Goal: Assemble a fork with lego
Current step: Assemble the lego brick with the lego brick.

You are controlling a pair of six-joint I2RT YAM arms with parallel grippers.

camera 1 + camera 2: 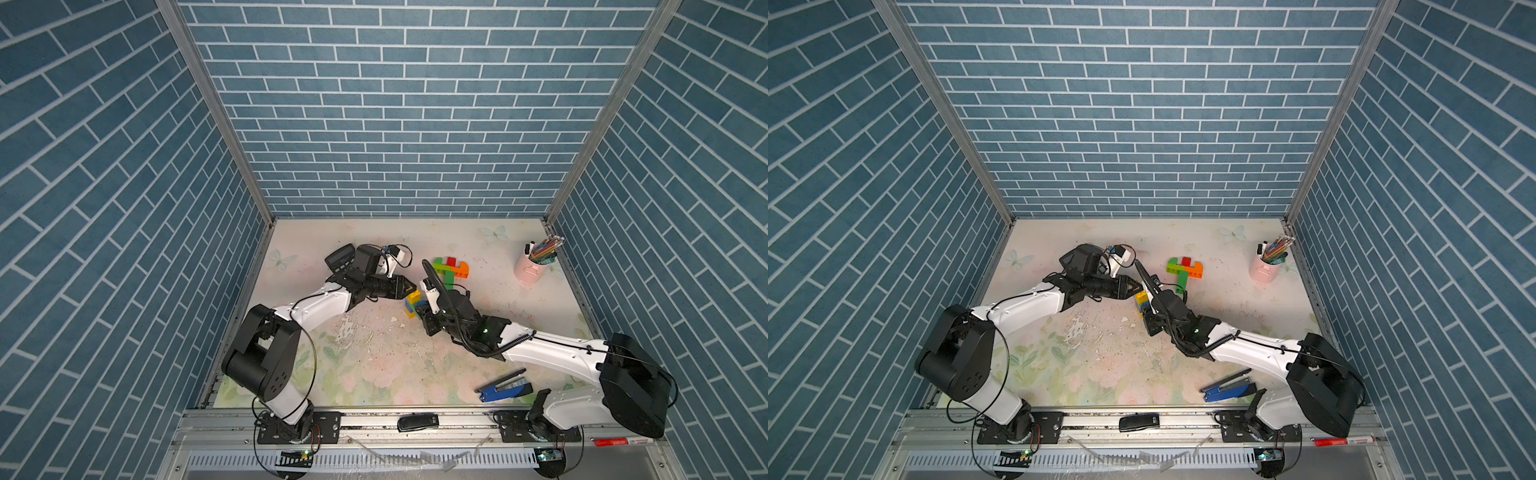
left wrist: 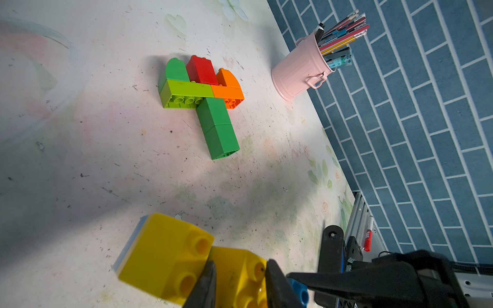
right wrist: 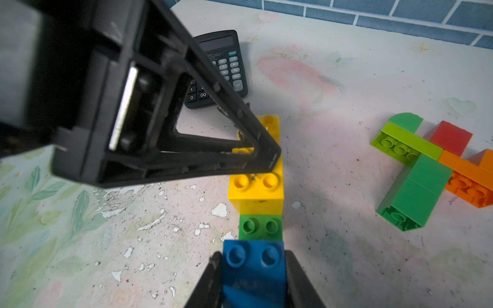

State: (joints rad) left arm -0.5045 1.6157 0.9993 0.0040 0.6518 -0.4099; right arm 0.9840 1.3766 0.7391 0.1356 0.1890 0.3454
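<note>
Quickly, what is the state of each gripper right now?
Left gripper: closed on a yellow brick.
Right gripper: closed on the blue brick.

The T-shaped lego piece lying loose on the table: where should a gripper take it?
Probably the green stem: two joined bricks with flat parallel sides, lying flat, both flanks clear. Come from above, jaws across its width; the lime crossbar end is wider and uneven.

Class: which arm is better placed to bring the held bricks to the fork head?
Right, likely: right claw grips the blue brick, and the fork head lies on that arm's side; left claw pinches a yellow brick.
</note>
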